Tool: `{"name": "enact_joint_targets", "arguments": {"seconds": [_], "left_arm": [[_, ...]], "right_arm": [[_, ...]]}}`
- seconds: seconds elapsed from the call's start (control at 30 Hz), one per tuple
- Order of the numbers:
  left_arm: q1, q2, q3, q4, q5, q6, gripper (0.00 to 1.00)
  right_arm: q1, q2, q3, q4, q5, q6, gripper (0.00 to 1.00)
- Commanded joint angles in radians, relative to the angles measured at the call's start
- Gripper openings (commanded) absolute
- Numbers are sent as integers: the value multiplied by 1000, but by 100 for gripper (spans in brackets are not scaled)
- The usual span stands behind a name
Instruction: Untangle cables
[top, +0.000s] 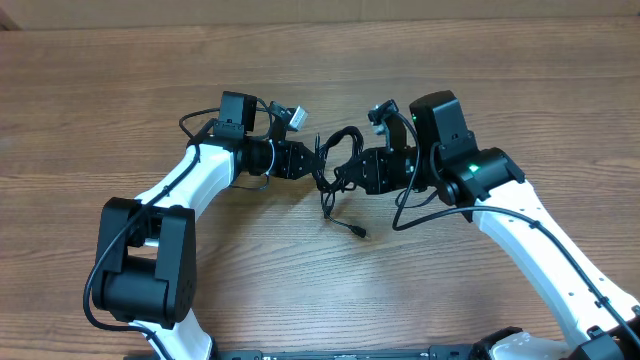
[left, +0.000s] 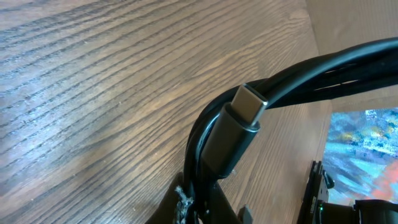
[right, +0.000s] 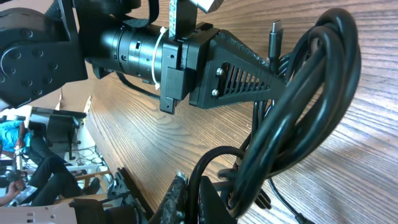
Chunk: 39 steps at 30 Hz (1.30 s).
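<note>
Clamping together on the tangled thin black cables (top: 332, 178), left pincer (top: 314, 168) and right pincer (top: 347, 177) hold them above the wooden counter (top: 150, 80); untangling seems barely begun.

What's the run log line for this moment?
left gripper: shut on cables | right gripper: shut on cables | cables: bunched between grippers | loose plug end: trailing down onto table

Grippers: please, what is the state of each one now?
Left gripper: shut on the cables.
Right gripper: shut on the cables too.
</note>
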Motion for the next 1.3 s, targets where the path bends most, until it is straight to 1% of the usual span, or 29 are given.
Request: {"name": "enact_joint_targets", "arguments": {"seconds": [0.0,0.43,0.73,1.27], "left_arm": [[1,-10,10,5,-94,5,4],[2,-10,10,4,-93,5,4],[2,-10,10,7,-51,6,4],[0,-10,10,8,-51,5,4]], "right_arm": [[-4,-55,49,13,-76,2,4],[-4,-55,49,6,-76,-2,4],[-3,-51,48,-24,-64,-2,4],[56,53,47,-46,-19,-6,4]]}}
